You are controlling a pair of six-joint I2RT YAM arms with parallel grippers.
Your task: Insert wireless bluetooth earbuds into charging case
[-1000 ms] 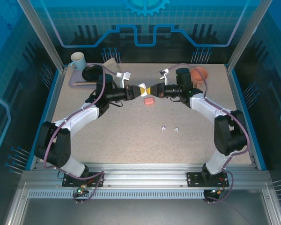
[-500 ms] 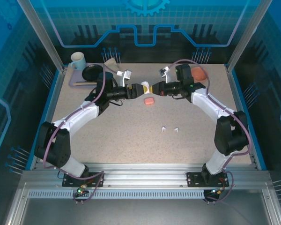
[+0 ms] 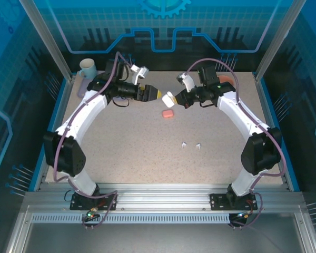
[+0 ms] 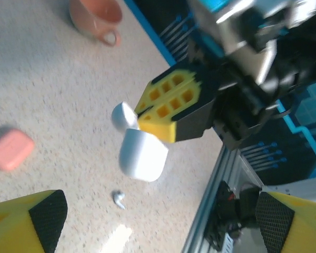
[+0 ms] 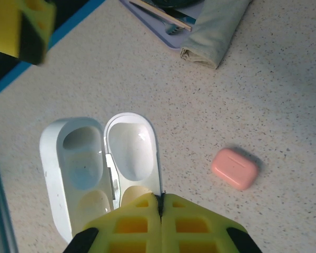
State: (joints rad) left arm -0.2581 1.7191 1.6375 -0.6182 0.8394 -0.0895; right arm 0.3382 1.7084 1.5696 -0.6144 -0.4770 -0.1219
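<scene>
- Right gripper (image 5: 160, 203) clamped on open white plastic charging case (image 5: 102, 158), held off the speckled table (image 3: 126, 147)
- Left gripper (image 3: 157, 95) fingers apart, just beside that case
- Two tiny white earbuds (image 3: 184, 144) lie on the table, well apart from it

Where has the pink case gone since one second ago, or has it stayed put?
No. The pink case lies where it lay, at the same gap from the two white earbuds.
</scene>
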